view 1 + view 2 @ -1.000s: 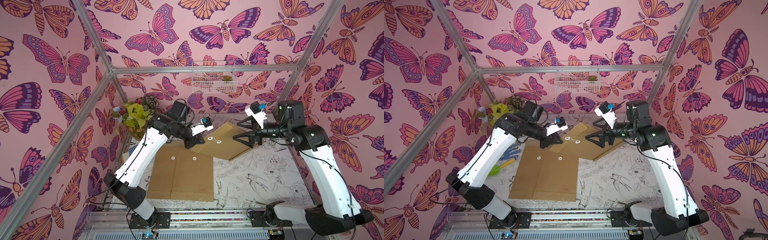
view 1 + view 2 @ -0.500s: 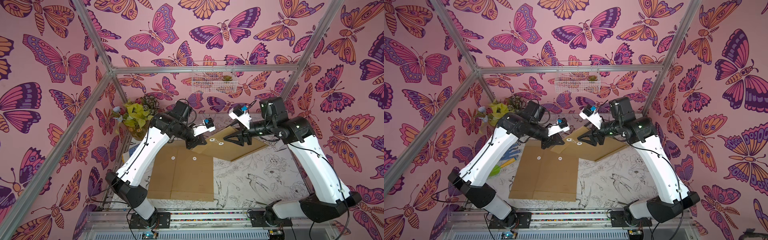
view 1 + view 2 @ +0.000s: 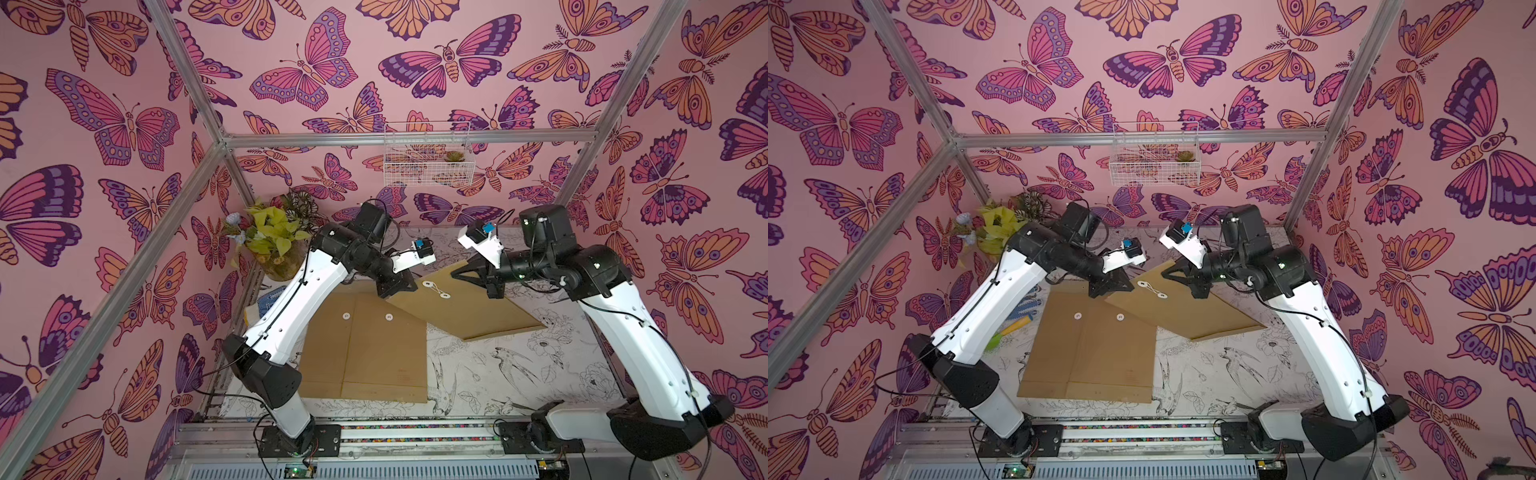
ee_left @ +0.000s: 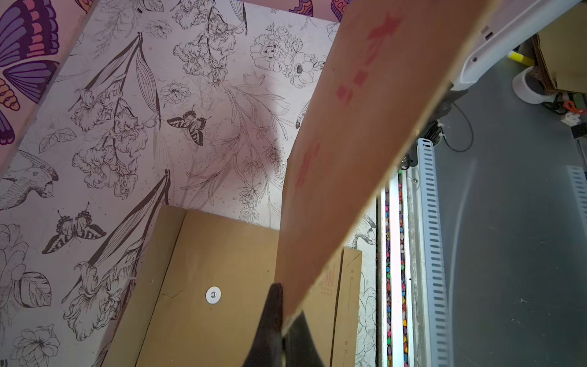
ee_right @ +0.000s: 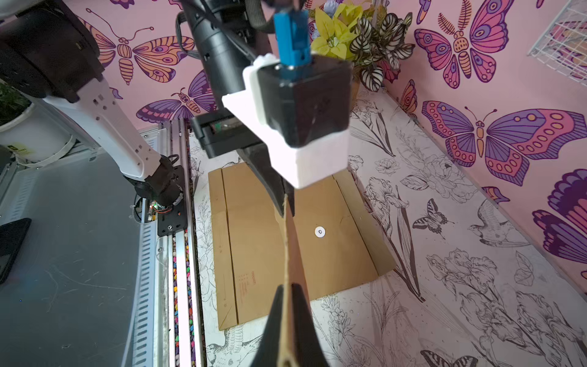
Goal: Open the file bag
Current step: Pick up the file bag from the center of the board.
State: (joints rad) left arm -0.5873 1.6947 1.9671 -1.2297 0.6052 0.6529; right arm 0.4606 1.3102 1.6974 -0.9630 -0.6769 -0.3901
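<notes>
Pinched tight on the tilted file bag above the counter: left gripper at one top corner, right gripper at the other. String wound between its buttons; contents unseen. Second file bag lying flat. Small plant in wire basket.

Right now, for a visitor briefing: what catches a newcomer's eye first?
The brown kraft-paper file bag, its string-tie end raised between the left gripper and right gripper, both shut on it. Then the pink butterfly-print walls all round, and a second brown file bag flat on the table.
</notes>
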